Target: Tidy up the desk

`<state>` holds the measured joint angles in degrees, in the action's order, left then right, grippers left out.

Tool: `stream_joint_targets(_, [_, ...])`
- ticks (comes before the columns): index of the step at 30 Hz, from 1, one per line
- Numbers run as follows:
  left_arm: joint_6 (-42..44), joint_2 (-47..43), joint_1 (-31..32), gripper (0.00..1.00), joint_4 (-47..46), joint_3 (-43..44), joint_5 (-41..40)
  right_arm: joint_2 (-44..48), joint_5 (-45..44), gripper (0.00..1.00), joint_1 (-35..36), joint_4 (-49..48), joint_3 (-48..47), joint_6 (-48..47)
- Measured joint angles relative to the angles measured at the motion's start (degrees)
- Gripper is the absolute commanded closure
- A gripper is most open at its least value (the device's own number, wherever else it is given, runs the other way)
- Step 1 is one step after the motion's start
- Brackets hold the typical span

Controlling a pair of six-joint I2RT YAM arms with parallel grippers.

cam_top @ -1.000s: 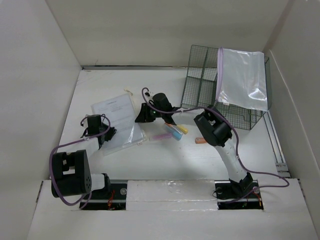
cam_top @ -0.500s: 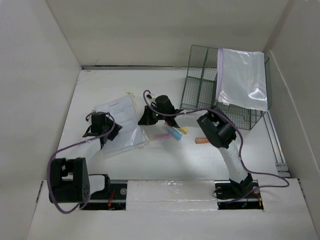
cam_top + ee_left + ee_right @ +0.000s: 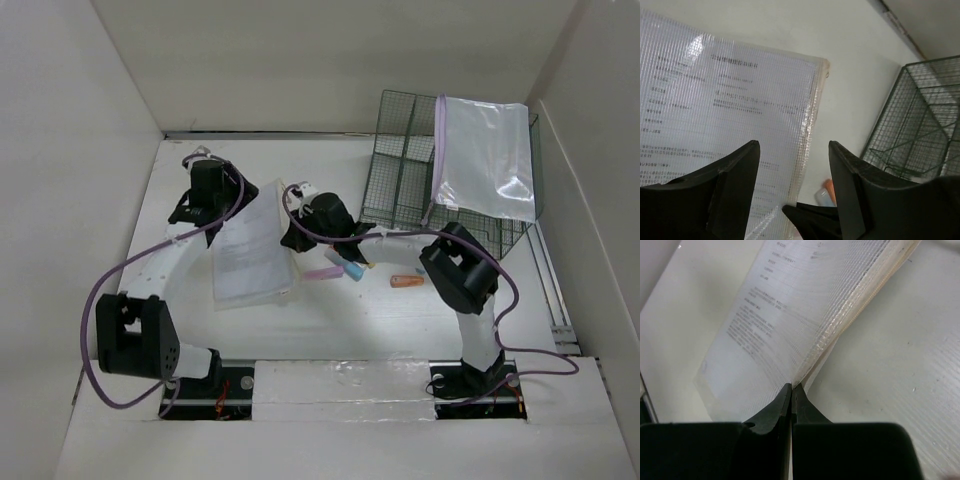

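Bench (image 3: 330, 320): flat matte-white top, fills the centre of the overhead view from the arm bases at the bottom edge up to the back wall. Also seen bare in the left wrist view (image 3: 855, 65) and the right wrist view (image 3: 900, 355).

Document sleeve (image 3: 250, 250): clear plastic with a printed sheet inside, left of centre on the bench. Its edge toward frame centre looks raised. In the right wrist view the sleeve (image 3: 790, 315) slants up and away from the fingertips.

Right claw (image 3: 292, 240): clenched on the edge of the sleeve nearest frame centre. In the wrist view the claw (image 3: 791, 387) has its two tips pressed together, with the plastic edge pinched between them.

Left claw (image 3: 200, 205): upper left of the overhead frame, above the far end of the sleeve. It is released. In the wrist view the claw (image 3: 792, 145) has its jaws apart with nothing between them, and the sleeve (image 3: 715, 100) lies below.

Pens, just right of the sleeve at frame centre:
- pink pen (image 3: 322, 272)
- blue pen (image 3: 352, 270)
- orange pen (image 3: 405, 281), a little apart to the right

Wire rack (image 3: 400, 170): dark green mesh, upper right of the overhead frame. It also shows at the right of the left wrist view (image 3: 915, 125).

Clear bag (image 3: 485, 155): purple-edged, lying on the right part of the rack.
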<state>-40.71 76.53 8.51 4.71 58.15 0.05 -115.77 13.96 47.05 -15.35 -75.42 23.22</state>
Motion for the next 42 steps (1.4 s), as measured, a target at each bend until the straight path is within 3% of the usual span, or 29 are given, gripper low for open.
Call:
stream_joint_targets(4, [2.19,5.99,1.01,0.47,3.89,2.73,1.60,0.48,-2.19,1.00,1.42,0.48,0.72,-1.42])
stream_joint_targets(11, [5.75,13.94,8.41,0.46,7.61,12.87,0.90,3.41,-3.76,1.00,2.93,0.39,2.29,-2.84])
stream_joint_targets(26, [9.86,29.09,11.72,0.51,12.92,24.35,-4.31,6.91,-4.55,1.00,3.23,-1.66,6.51,-3.58])
stream_joint_targets(27, [10.16,29.64,12.17,0.56,13.14,24.87,-4.55,6.95,-4.55,1.00,3.23,-1.77,6.58,-3.58])
stream_joint_targets(28, [10.47,30.38,12.74,0.68,13.64,25.70,-4.85,6.95,-4.57,1.00,3.21,-1.81,6.58,-3.58])
stream_joint_targets(33, [13.05,33.62,15.58,0.88,15.85,30.69,-7.10,6.97,-4.76,1.00,3.21,-1.84,6.60,-3.82])
stream_joint_targets(34, [13.49,33.92,15.91,1.00,16.11,31.04,-7.67,6.97,-4.83,1.00,3.21,-1.81,6.60,-3.96])
stream_joint_targets(42, [15.45,33.35,16.50,1.00,15.82,30.27,-10.05,7.43,-6.34,1.00,3.26,-1.44,6.84,-4.50])
